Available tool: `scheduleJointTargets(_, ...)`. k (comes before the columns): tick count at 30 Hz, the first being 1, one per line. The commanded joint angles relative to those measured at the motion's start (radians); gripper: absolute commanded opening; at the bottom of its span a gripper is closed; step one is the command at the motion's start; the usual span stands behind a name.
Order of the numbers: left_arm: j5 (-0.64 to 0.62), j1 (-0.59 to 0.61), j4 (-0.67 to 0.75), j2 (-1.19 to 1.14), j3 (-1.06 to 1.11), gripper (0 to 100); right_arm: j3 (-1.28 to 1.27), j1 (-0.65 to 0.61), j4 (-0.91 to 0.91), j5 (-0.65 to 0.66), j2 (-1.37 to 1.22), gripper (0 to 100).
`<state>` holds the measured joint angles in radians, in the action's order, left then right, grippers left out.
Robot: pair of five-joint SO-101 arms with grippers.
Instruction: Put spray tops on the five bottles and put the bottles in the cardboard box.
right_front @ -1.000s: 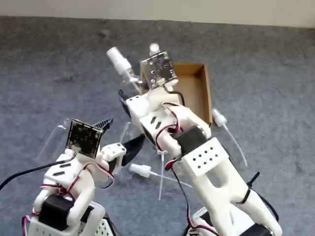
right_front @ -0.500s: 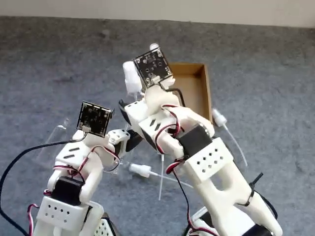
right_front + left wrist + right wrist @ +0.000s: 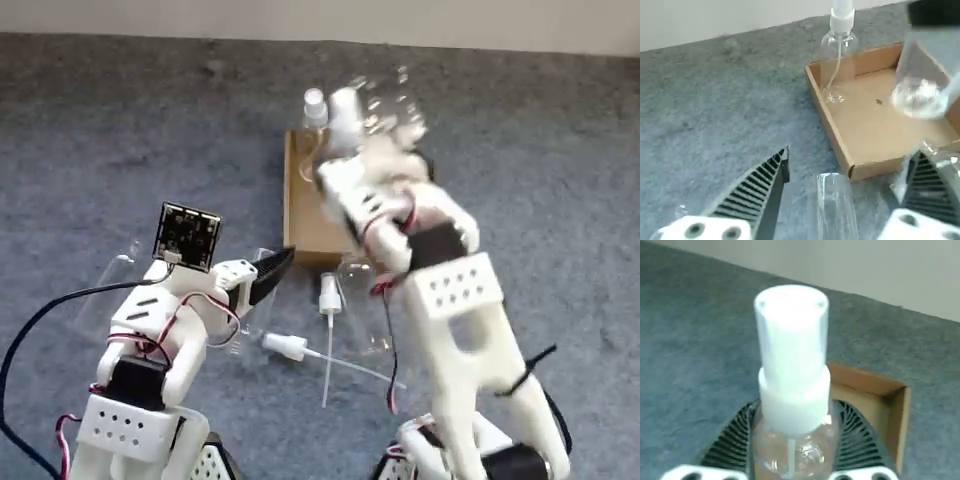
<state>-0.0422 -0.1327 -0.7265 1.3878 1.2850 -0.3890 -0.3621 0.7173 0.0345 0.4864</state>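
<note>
My right gripper (image 3: pixel 792 440) is shut on a clear bottle with a white spray top (image 3: pixel 792 350). In the high view this bottle (image 3: pixel 345 108) hangs over the cardboard box (image 3: pixel 305 215), and the left wrist view shows its base (image 3: pixel 920 92) above the box floor (image 3: pixel 875 120). Another capped bottle (image 3: pixel 840 47) stands in the box's far corner (image 3: pixel 314 103). My left gripper (image 3: pixel 852 165) is open, low over the carpet in front of the box, with a topless clear bottle (image 3: pixel 835 210) lying between its fingers (image 3: pixel 762 192).
Two loose spray tops (image 3: pixel 285 346) (image 3: pixel 328 297) with long tubes lie on the grey carpet between the arms. Clear topless bottles lie at the left (image 3: pixel 108 282) and beside the right arm (image 3: pixel 362 305). A pale wall edge runs along the far side.
My right arm has swung its capped bottle from beside the box to over it. My left arm has sunk a little and stretched forward toward the box and the lying bottle.
</note>
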Motion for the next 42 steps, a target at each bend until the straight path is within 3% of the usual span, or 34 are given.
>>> scheduleJointTargets(1, 0.005, 0.042, 0.005, -0.004, 0.001, 31, 0.102, 0.107, -0.136, 0.014, -0.097, 0.3)
scheduleJointTargets(6, 0.000, 0.110, 0.005, -0.004, 0.001, 31, 0.171, 0.159, -0.262, 0.014, -0.315, 0.3)
scheduleJointTargets(14, 0.003, 0.113, 0.005, -0.010, 0.002, 31, 0.325, 0.188, -0.389, 0.014, -0.605, 0.3)
scheduleJointTargets(22, 0.005, 0.111, 0.006, -0.004, 0.031, 31, 0.466, 0.209, -0.404, 0.008, -0.812, 0.3)
scheduleJointTargets(37, 0.005, 0.111, 0.006, -0.004, 0.031, 31, 0.510, 0.196, -0.401, 0.012, -0.886, 0.8)
scheduleJointTargets(42, 0.005, 0.111, 0.006, -0.004, 0.033, 31, 0.509, 0.168, -0.401, 0.012, -0.883, 10.3)
